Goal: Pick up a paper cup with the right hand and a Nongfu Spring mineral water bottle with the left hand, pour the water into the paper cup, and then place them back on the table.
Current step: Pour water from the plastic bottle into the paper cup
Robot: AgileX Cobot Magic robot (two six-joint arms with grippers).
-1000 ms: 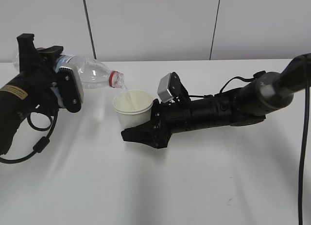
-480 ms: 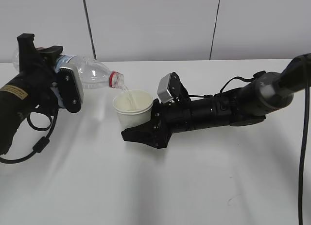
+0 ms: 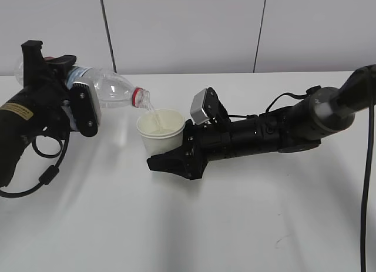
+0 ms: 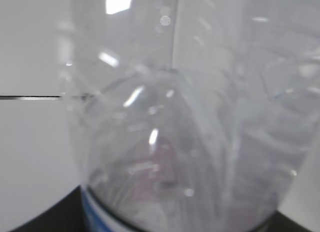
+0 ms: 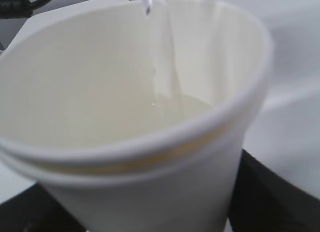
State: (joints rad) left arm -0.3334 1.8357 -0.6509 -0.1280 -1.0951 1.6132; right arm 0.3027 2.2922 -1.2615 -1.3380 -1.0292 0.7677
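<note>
Step in hand: pouring. The left hand point(image 3: 79, 110) holds the Nongfu Spring mineral water bottle point(image 3: 114, 89) tipped almost level, its mouth just above the rim of the paper cup point(image 3: 160, 132), and a thin stream of the water point(image 3: 153, 113) falls inside.
Cup: held upright in the right hand point(image 3: 176, 157), above the middle of the table point(image 3: 194, 225); the right wrist view shows water point(image 5: 190, 104) pooled in the bottom, the level well below the rim.
Jaws, left: closed about the bottle's body, part open to its width.
Jaws, right: set wide around the lower wall of the cup.
Next move, as I judge it: tip the bottle back upright once enough is poured, then lower both to the table without jolting the soft cup.
Risk: the stream passes over the cup's far left rim; a small drift could spill.
Surface: plain white table with a small dark scuff point(image 3: 281, 241) toward the front right corner.
Room: pale wall panels point(image 3: 182, 31) behind the far edge, split by dark seams.
</note>
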